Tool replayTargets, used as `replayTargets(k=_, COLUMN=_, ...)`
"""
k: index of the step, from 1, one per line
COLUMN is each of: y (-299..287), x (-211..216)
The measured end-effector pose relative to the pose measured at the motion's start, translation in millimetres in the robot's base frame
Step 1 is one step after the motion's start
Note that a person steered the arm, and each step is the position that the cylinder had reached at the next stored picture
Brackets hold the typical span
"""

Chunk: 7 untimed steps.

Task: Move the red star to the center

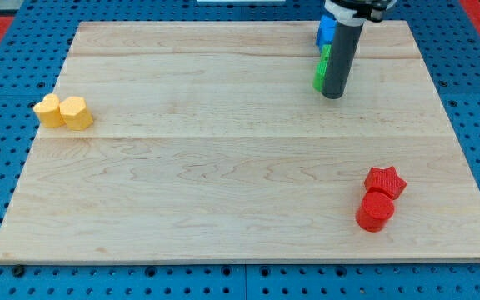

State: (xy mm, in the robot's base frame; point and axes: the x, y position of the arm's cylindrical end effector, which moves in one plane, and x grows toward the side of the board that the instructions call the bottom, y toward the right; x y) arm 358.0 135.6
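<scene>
My tip [332,96] far from 1 red star [386,180]

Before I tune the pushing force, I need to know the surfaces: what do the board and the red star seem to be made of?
The board looks like pale wood with a smooth matt finish: long grain lines and plank seams show. The red star looks like moulded or printed plastic, judging by its even, saturated colour and faintly ridged top; I cannot tell which. My tip is far off, near the view's top.

Dark grey cylindrical rod [337,58], white collar
</scene>
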Motion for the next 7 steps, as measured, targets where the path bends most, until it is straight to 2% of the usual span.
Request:
replayTargets(k=1, y=2, x=4)
replayTargets(k=2, y=55, x=35)
replayTargets(k=3, y=131, x=86)
replayTargets(k=4, y=170, x=165)
replayTargets(k=5, y=119, x=209)
replayTargets(k=6, y=59, x=204)
replayTargets(k=7, y=12, x=175)
